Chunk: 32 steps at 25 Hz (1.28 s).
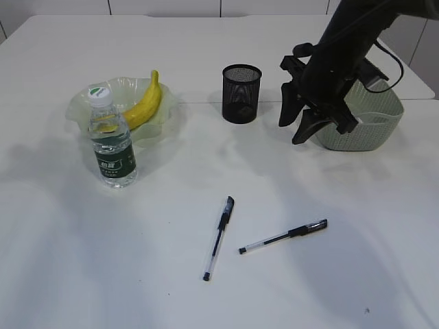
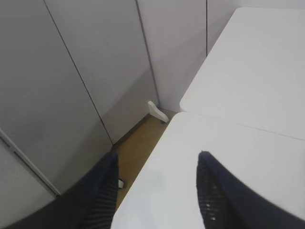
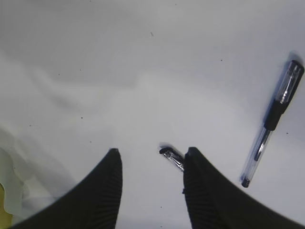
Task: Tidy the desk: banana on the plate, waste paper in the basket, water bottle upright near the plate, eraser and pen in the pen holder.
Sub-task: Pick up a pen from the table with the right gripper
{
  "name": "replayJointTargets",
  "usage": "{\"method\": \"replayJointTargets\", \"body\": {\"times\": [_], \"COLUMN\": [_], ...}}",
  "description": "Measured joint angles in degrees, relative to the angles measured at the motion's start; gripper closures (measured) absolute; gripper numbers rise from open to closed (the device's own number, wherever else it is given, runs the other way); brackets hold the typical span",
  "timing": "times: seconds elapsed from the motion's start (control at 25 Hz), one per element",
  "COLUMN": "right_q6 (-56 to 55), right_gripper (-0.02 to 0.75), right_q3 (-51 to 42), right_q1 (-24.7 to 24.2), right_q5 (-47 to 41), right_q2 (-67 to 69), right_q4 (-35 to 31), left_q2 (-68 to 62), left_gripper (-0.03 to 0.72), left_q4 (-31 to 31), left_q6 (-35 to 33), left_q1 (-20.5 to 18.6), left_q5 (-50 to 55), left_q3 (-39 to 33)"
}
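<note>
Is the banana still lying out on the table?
No, the banana rests inside the pale green plate, behind the upright water bottle.

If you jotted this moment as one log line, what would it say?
banana: on plate | water bottle: upright beside plate | two pens: on desk | right gripper: open, empty, near basket

Desk (image 1: 206, 301) is seen as matt white, smooth. Plate (image 1: 82, 103) looks like translucent glossy plastic; bottle (image 1: 113, 147) clear plastic w/ a glossy label. Pen holder (image 1: 241, 94) is black metal mesh. Basket (image 1: 370, 130) is matt plastic, woven pattern. Gripper fingers (image 3: 107, 191) are ribbed, matt black.
</note>
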<state>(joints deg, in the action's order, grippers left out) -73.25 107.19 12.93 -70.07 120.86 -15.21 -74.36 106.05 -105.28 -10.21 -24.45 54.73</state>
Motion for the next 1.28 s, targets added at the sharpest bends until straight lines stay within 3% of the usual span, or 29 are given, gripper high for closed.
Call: {"method": "replayJointTargets", "body": {"times": [0.4, 0.88, 1.28], "right_q6": [-0.1, -0.1, -0.1], "right_gripper": [0.414, 0.414, 0.414], "right_q3": [0.0, 0.0, 0.0], "right_q1": [0.0, 0.0, 0.0], "right_q5": [0.0, 0.0, 0.0], "right_q2": [0.0, 0.0, 0.0], "right_q4": [0.3, 17.5, 18.6], "left_q2": [0.0, 0.0, 0.0], "left_gripper": [0.318, 0.318, 0.318], "left_q4": [0.1, 0.1, 0.1], "left_q6": [0.0, 0.0, 0.0], "left_q1": [0.0, 0.0, 0.0], "left_q5": [-2.2, -3.0, -3.0], "left_q3": [0.0, 0.0, 0.0]}}
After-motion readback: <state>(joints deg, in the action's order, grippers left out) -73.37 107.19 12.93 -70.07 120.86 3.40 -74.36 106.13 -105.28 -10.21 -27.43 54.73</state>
